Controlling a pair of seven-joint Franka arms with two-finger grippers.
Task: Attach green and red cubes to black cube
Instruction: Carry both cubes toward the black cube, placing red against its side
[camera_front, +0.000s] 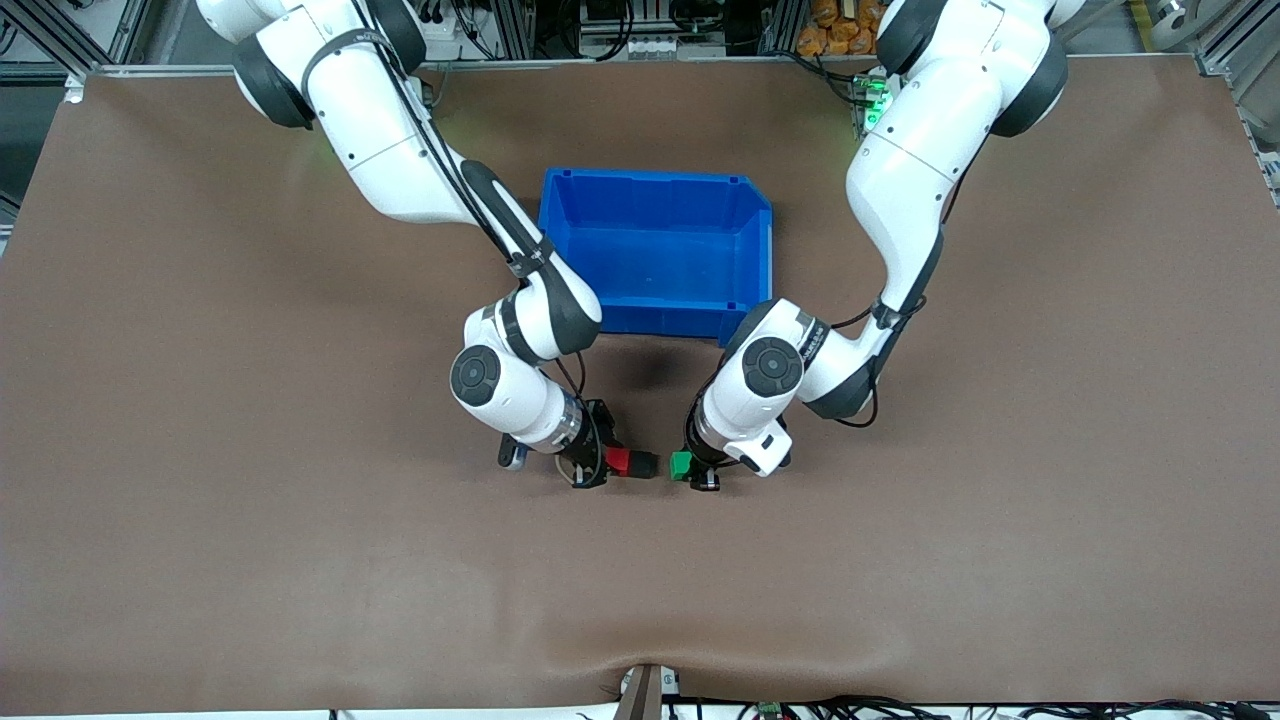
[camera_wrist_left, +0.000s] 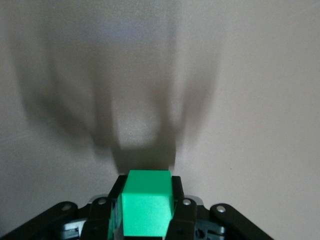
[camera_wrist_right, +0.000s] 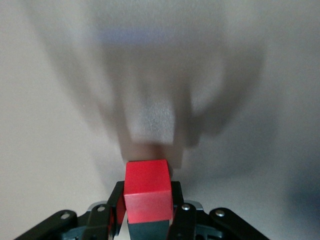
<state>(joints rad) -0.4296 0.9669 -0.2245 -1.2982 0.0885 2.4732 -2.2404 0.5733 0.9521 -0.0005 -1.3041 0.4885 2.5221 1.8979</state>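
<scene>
Front view: right gripper (camera_front: 607, 463) clenched on the red cube (camera_front: 617, 461), just above the brown counter (camera_front: 200, 500), nearer to the front camera than the blue bin (camera_front: 655, 250). Black cube (camera_front: 641, 465) stuck against the red cube's face that points toward the left arm's end of the counter, so red and black sit as a joined pair. Left gripper (camera_front: 696, 470) clenched on the green cube (camera_front: 681, 466), also nearer to the camera than the bin, level with the pair. Narrow gap of bare counter between green cube and black cube; not touching.

Left wrist view: green cube (camera_wrist_left: 146, 209) pinched between the two dark fingers (camera_wrist_left: 179, 212) of the left gripper (camera_wrist_left: 146, 220), top face clear of them, only blurred counter (camera_wrist_left: 260, 100) and shadow ahead. No sign of the bin or the black cube from here.

Right wrist view: red cube (camera_wrist_right: 147, 190) gripped between the fingers (camera_wrist_right: 176, 210) of the right gripper (camera_wrist_right: 147, 220), with a darker block just beneath it, likely the black cube but hard to tell. Counter (camera_wrist_right: 50, 125) blurred.
</scene>
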